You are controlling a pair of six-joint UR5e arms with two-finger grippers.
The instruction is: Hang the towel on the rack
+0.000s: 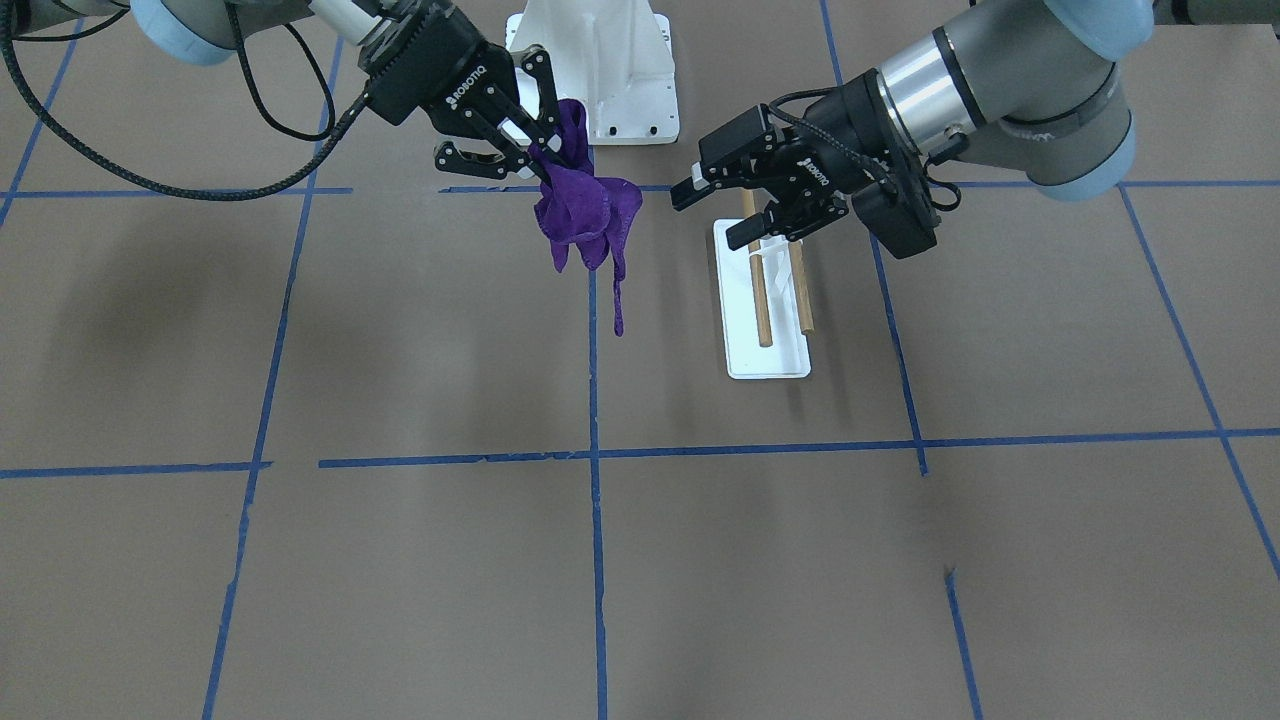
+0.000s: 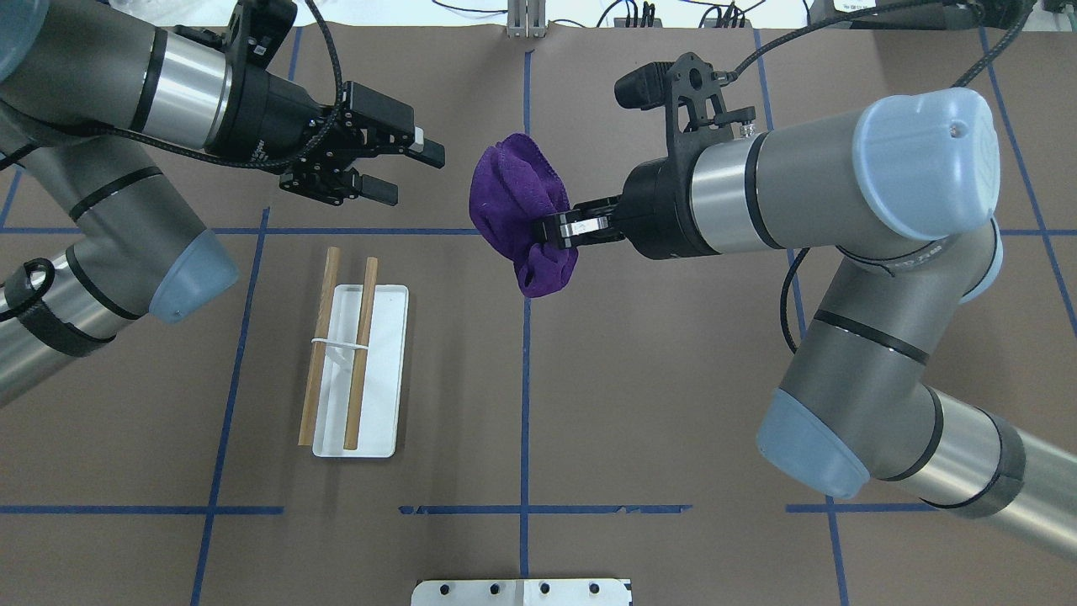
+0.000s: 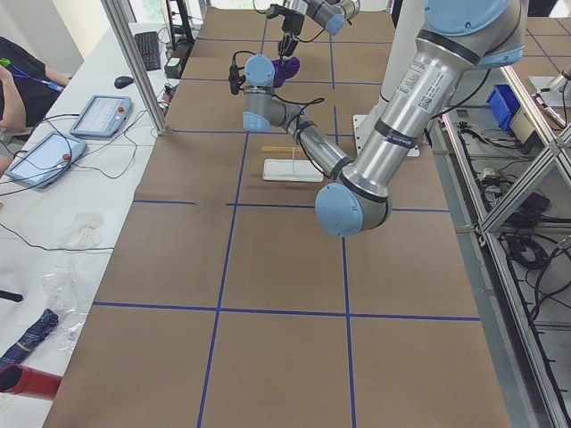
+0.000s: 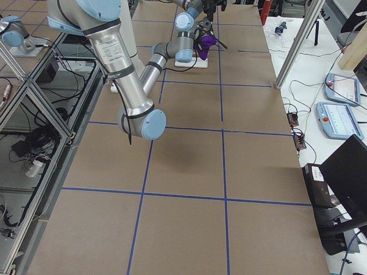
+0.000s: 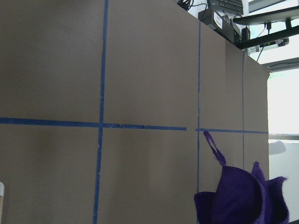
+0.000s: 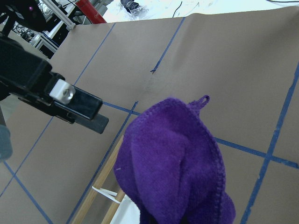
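Note:
My right gripper (image 2: 557, 229) is shut on a bunched purple towel (image 2: 515, 202) and holds it in the air above the table's centre line. In the front view the towel (image 1: 585, 210) hangs from this gripper (image 1: 532, 152), its loop dangling. The rack (image 2: 383, 370) is a white base plate with two wooden dowels (image 2: 362, 353); it stands left of the towel and apart from it. My left gripper (image 2: 411, 174) is open and empty, beyond the rack's far end and left of the towel. In the front view this gripper (image 1: 712, 215) hovers over the rack's (image 1: 768, 355) end nearest the robot.
A large white metal pedestal with bolt holes (image 1: 600, 70) stands at the robot's side of the table, behind the towel. Blue tape lines (image 2: 523, 421) grid the brown table cover. The right wrist view shows the towel (image 6: 177, 158) with a left-gripper finger (image 6: 77, 106) beside it.

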